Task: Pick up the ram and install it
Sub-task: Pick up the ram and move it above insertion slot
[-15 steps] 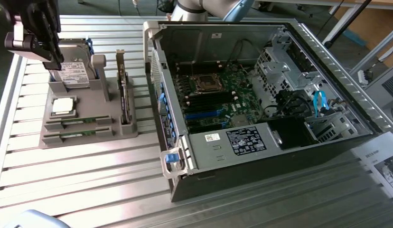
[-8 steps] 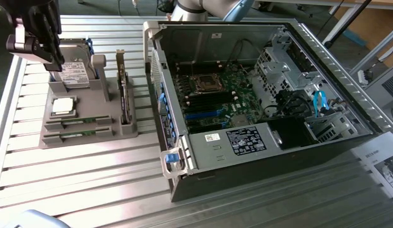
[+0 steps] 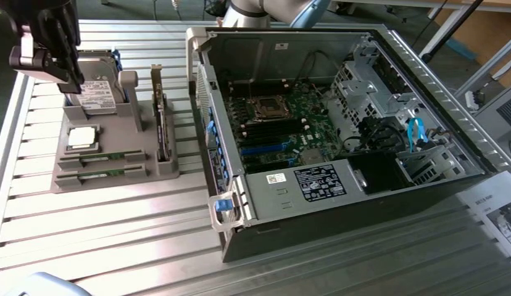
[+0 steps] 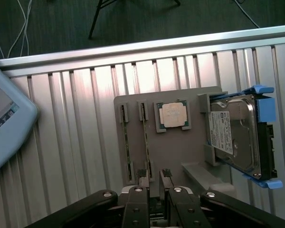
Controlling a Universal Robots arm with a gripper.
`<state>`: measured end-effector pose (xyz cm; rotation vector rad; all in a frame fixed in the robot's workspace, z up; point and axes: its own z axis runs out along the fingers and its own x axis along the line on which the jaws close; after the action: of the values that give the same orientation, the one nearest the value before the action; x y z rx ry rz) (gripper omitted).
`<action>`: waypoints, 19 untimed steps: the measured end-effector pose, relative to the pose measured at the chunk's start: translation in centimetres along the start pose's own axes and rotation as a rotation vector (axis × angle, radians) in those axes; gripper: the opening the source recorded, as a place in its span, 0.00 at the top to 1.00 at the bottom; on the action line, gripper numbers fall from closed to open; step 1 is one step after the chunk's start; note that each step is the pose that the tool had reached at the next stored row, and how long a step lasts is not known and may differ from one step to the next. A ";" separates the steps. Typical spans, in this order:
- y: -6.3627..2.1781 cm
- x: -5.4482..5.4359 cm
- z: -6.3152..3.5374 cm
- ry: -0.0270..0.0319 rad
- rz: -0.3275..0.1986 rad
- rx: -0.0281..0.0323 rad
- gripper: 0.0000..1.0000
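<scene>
Wrist view puts my gripper [image 4: 153,176] above the grey holder [image 4: 133,100], its fingers [image 4: 142,178] spread with nothing between them, hanging nearest one end of the ram [image 4: 145,137]. I judge this to be the approach for the pick. Doing it well means centring the open jaws over the stick's thin top edge, about midway between its end clips. One finger looks roughly in line with the stick, so I would shift sideways before descending. I would then come straight down so neither pad nudges the second ram stick [image 4: 125,142] just beside it or the processor [image 4: 172,115] on its other side. The ram stands on edge in a slot near the holder's edge farthest from the hard drive [image 4: 235,137]. It is a long, narrow green strip, seen almost edge-on, its small dark chips hard to make out. Exterior view shows the gripper [image 3: 68,83] high over the holder's hard-drive corner, and the open computer case [image 3: 247,52] just beside the holder on the table [image 3: 115,234].
</scene>
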<state>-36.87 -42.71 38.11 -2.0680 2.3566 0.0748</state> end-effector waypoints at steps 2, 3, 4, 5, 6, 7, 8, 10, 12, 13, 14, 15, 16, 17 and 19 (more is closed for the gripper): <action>0.00 0.0 0.11 -0.0009 0.000 -0.0001 0.76; 0.00 0.0 0.18 -0.0012 0.000 -0.0003 0.76; -0.01 0.0 0.26 -0.0014 0.000 -0.0003 0.76; -0.01 0.0 0.35 -0.0017 0.000 -0.0003 0.76; -0.01 0.0 0.44 -0.0017 0.000 -0.0004 0.76; -0.01 0.0 0.52 -0.0018 0.000 -0.0004 0.76; -0.02 0.0 0.61 -0.0019 0.000 -0.0005 0.76; -0.02 0.0 0.78 -0.0020 0.000 -0.0005 0.76; -0.03 0.0 0.95 -0.0021 0.000 -0.0004 0.76; -0.03 0.0 1.04 -0.0022 0.000 -0.0004 0.76; -0.04 0.0 1.13 -0.0022 0.000 -0.0004 0.76; -0.04 0.0 1.23 -0.0023 0.000 -0.0004 0.76; -0.04 0.0 1.31 -0.0023 0.000 -0.0005 0.76; -0.04 0.1 1.39 -0.0023 0.000 -0.0005 0.76; -0.05 0.1 1.55 -0.0024 0.000 -0.0006 0.76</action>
<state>-36.88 -42.71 36.56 -2.0670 2.3555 0.0779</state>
